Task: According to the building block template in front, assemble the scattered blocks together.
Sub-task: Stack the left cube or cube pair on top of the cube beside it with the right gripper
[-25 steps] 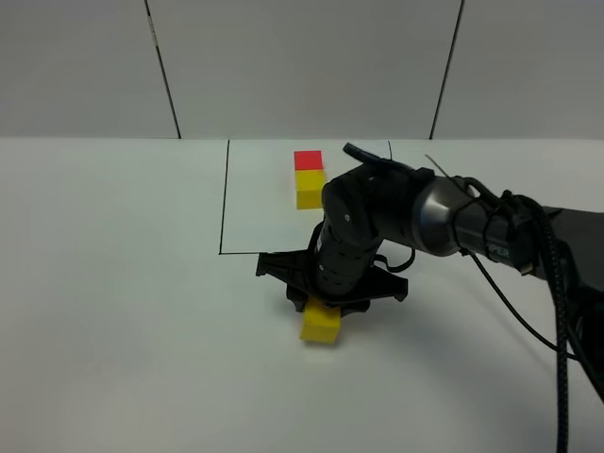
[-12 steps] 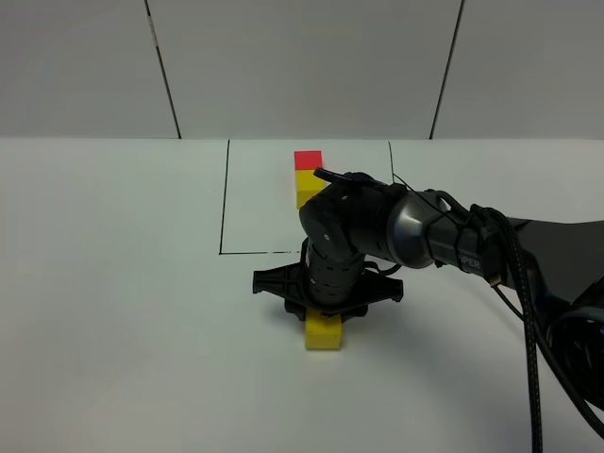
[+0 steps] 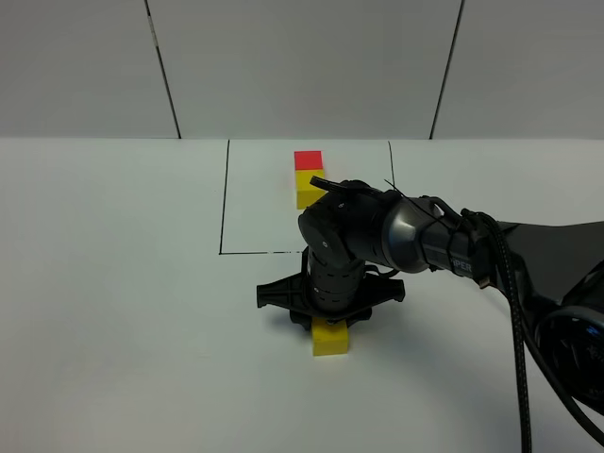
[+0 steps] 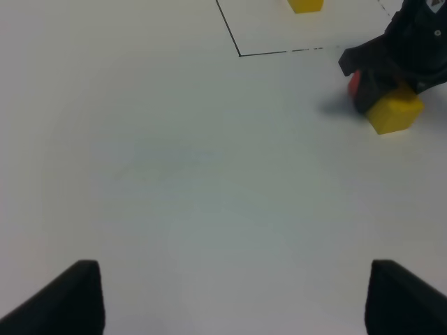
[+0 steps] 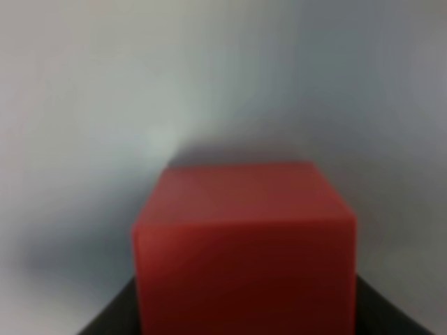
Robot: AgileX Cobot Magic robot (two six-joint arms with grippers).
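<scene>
Setting: white counter (image 3: 113, 311) with a pale panelled wall behind it, the panels split by dark seams.
Outline: thin black-line rectangle (image 3: 223, 198) drawn on the counter toward the wall.
Template: the building block template (image 3: 309, 177) sits inside that outline, a red cube on the wall side touching a yellow cube on the near side.
Right arm: black, reaching in from the right of the high view, bent down over the counter just in front of the outline's near line.
Right pincer (image 3: 326, 316): pointed down and clenched; the wrist view is filled by a red cube (image 5: 244, 244), blurred by closeness, with dark pincer parts at both lower corners. Whether the fingers actually clamp it cannot be told from these views.
Red cube, other views: only a sliver shows from the left wrist camera, tucked under the right pincer; hidden from the high camera.
Yellow cube (image 3: 329, 339): on the counter directly beside the red one, on its near side, partly under the right pincer, outside the outline.
Left pincer (image 4: 230, 300): released, its two dark fingertips (image 4: 73, 300) wide apart above bare counter, well apart from both loose cubes.
</scene>
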